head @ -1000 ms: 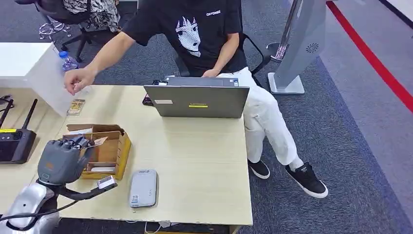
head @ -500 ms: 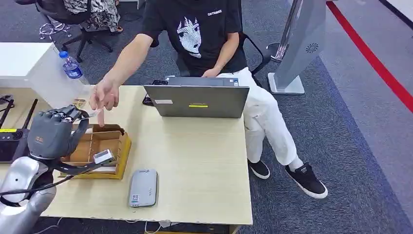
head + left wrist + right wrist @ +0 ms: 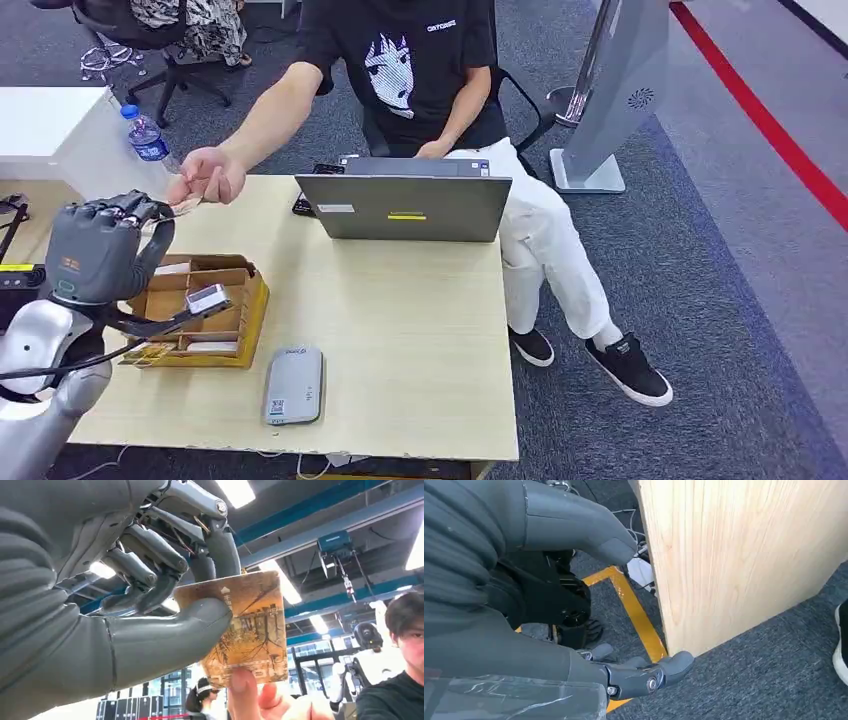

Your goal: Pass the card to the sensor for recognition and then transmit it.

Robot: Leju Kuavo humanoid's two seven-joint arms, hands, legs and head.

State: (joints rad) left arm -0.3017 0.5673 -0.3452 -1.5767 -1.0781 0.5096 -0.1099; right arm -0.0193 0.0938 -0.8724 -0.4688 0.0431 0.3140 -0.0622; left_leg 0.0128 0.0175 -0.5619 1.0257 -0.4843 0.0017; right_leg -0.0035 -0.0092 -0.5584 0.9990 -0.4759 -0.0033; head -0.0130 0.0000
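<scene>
Golden card (image 3: 247, 630) pinched in my left hand (image 3: 150, 605), beyond the cardboard box (image 3: 215, 310); person's fingers (image 3: 245, 692) grip it: handover next, I release.

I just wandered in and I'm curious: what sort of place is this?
Probably an office or lab used for robot trials. A person sits behind a laptop at a wooden desk on grey carpet, and the left wrist view shows a high industrial ceiling with strip lights.

The light wooden desk (image 3: 400, 330) carries a cardboard box (image 3: 215, 315) under the fingers (image 3: 125, 212), a grey reader (image 3: 294, 386) to the box's right, and a laptop (image 3: 405, 205).
</scene>
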